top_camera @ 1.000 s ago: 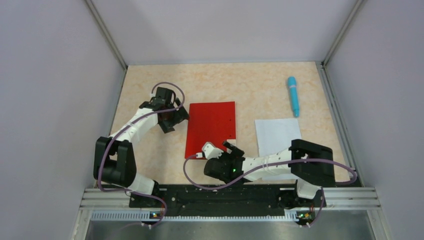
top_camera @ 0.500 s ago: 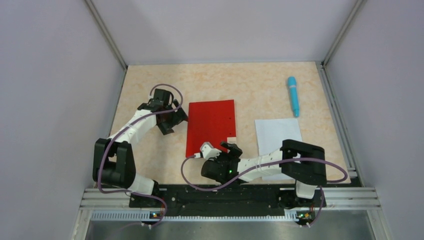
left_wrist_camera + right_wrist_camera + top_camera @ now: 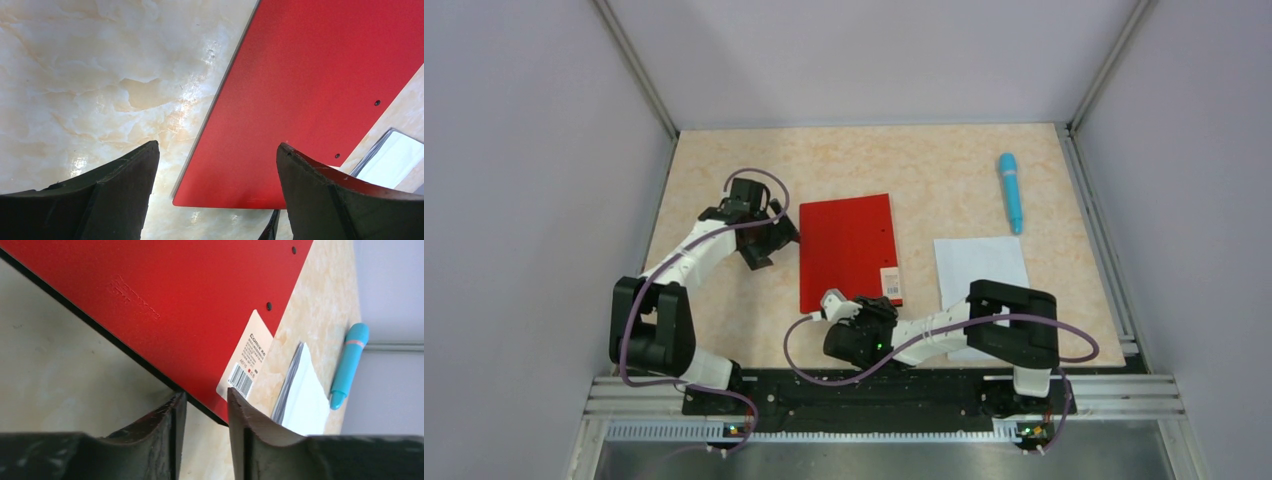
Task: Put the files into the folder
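Note:
The red folder (image 3: 846, 250) lies shut and flat at the table's middle, its white label (image 3: 891, 283) at the near right corner. The files (image 3: 980, 270), white sheets, lie to its right, partly under the right arm. My right gripper (image 3: 865, 304) is low at the folder's near edge. In the right wrist view the folder (image 3: 175, 300) has its near corner between the narrowed jaws of that gripper (image 3: 204, 391), with a gap still showing. My left gripper (image 3: 775, 243) stands wide open by the folder's left edge. The left wrist view shows the folder (image 3: 320, 100) beyond that gripper (image 3: 217, 150).
A blue pen (image 3: 1010, 192) lies at the far right, beyond the files; the right wrist view shows the pen (image 3: 350, 360) past the files (image 3: 305, 400). Grey walls close in the table on three sides. The arm bases sit on the rail along the near edge.
The right gripper has stayed at the folder's near right corner and narrowed its jaws sharply. More of the white label has come into view. The left arm has barely moved.

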### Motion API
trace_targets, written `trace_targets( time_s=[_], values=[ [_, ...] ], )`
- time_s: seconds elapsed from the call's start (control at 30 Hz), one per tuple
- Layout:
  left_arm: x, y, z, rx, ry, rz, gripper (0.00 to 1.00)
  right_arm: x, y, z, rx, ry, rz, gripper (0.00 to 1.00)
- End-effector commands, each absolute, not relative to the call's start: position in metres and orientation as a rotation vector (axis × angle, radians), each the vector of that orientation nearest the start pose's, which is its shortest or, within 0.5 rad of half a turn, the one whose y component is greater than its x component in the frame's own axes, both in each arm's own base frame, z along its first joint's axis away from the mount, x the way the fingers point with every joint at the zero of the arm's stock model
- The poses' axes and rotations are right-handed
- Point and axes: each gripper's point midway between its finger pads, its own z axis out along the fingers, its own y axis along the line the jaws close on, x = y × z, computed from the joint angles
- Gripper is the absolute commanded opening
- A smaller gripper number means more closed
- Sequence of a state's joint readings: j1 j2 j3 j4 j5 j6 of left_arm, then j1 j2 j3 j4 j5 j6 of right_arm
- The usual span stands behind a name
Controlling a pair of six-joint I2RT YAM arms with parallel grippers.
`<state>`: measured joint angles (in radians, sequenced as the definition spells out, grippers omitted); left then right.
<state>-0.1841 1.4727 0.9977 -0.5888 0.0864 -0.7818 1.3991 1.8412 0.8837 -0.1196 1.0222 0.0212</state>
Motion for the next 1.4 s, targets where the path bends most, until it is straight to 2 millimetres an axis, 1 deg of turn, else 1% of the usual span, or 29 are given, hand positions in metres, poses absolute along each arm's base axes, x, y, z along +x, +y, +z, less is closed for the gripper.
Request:
trace_targets(
  time_s=[0.0,0.17,0.23,0.27,0.4,0.63,0.7,0.83,0.97,1.07,1.1,1.17,1.27,1.3,1.37],
  values=[
    [0.319,-0.104,0.093,-0.750,2.555,-0.456,0.91,0.202,0.301,0.034,-1.104,1.753,-0.527,0.30],
    [0.304,-0.110,0.080,-0.770,2.576,-0.515,0.91,0.203,0.304,0.035,-1.073,1.748,-0.508,0.09],
    [0.299,-0.113,0.076,-0.770,2.577,-0.550,0.91,0.203,0.305,0.039,-1.050,1.753,-0.490,0.02],
    [0.296,-0.115,0.075,-0.764,2.576,-0.573,0.91,0.203,0.305,0.040,-1.044,1.753,-0.486,0.00],
    [0.292,-0.124,0.077,-0.727,2.562,-0.658,0.94,0.203,0.306,0.048,-0.971,1.774,-0.433,0.00],
    [0.294,-0.142,0.095,-0.691,2.541,-0.817,0.96,0.201,0.308,0.071,-0.853,1.794,-0.320,0.00],
    [0.294,-0.147,0.098,-0.700,2.540,-0.859,0.95,0.200,0.308,0.077,-0.830,1.797,-0.297,0.00],
    [0.300,-0.161,0.106,-0.711,2.503,-0.996,0.94,0.200,0.310,0.082,-0.818,1.799,-0.277,0.00],
    [0.307,-0.171,0.113,-0.709,2.482,-1.086,0.91,0.199,0.309,0.081,-0.820,1.805,-0.270,0.00],
    [0.310,-0.172,0.115,-0.698,2.474,-1.095,0.85,0.198,0.309,0.081,-0.817,1.811,-0.259,0.00],
    [0.311,-0.173,0.116,-0.691,2.469,-1.098,0.81,0.198,0.308,0.081,-0.816,1.813,-0.255,0.00],
    [0.312,-0.175,0.116,-0.678,2.465,-1.113,0.70,0.197,0.308,0.081,-0.813,1.818,-0.243,0.00],
    [0.311,-0.178,0.116,-0.649,2.472,-1.126,0.48,0.196,0.309,0.080,-0.811,1.824,-0.226,0.00],
    [0.310,-0.179,0.115,-0.636,2.476,-1.127,0.42,0.195,0.309,0.081,-0.812,1.825,-0.220,0.00],
    [0.308,-0.183,0.115,-0.612,2.486,-1.128,0.34,0.195,0.310,0.080,-0.819,1.826,-0.214,0.00]
  ],
)
